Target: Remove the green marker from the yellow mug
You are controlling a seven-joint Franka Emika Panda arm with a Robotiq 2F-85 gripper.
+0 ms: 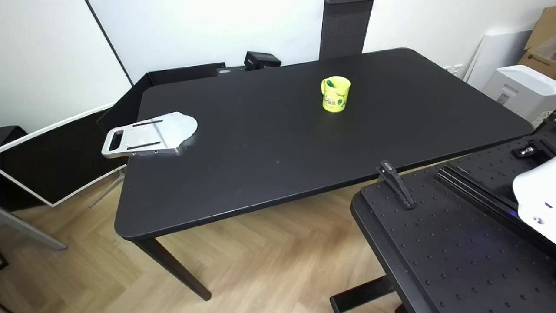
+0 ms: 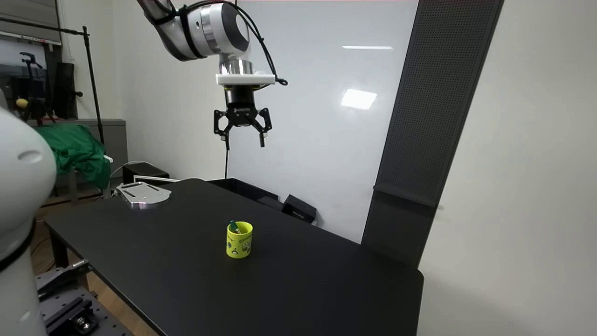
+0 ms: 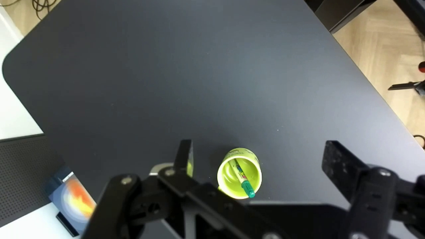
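Observation:
The yellow mug point(image 1: 336, 99) stands upright on the black table, and it also shows in an exterior view point(image 2: 239, 247) and in the wrist view point(image 3: 243, 152). The green marker point(image 3: 240, 174) leans inside the mug, its green cap at the rim and its lower end down in the mug. Its cap shows above the rim in both exterior views point(image 1: 330, 83) point(image 2: 234, 227). My gripper point(image 2: 245, 145) is open and empty, pointing down high above the table. In the wrist view the mug lies between the open fingers point(image 3: 259, 156), well below them. The gripper is out of view in an exterior view.
A silver metal plate with a handle slot point(image 1: 152, 132) lies at a table end, overhanging the edge; it also shows in an exterior view point(image 2: 144, 195). A black box point(image 2: 298, 209) is behind the table by the whiteboard. A black bracket point(image 1: 397, 184) sits on the robot's mounting table.

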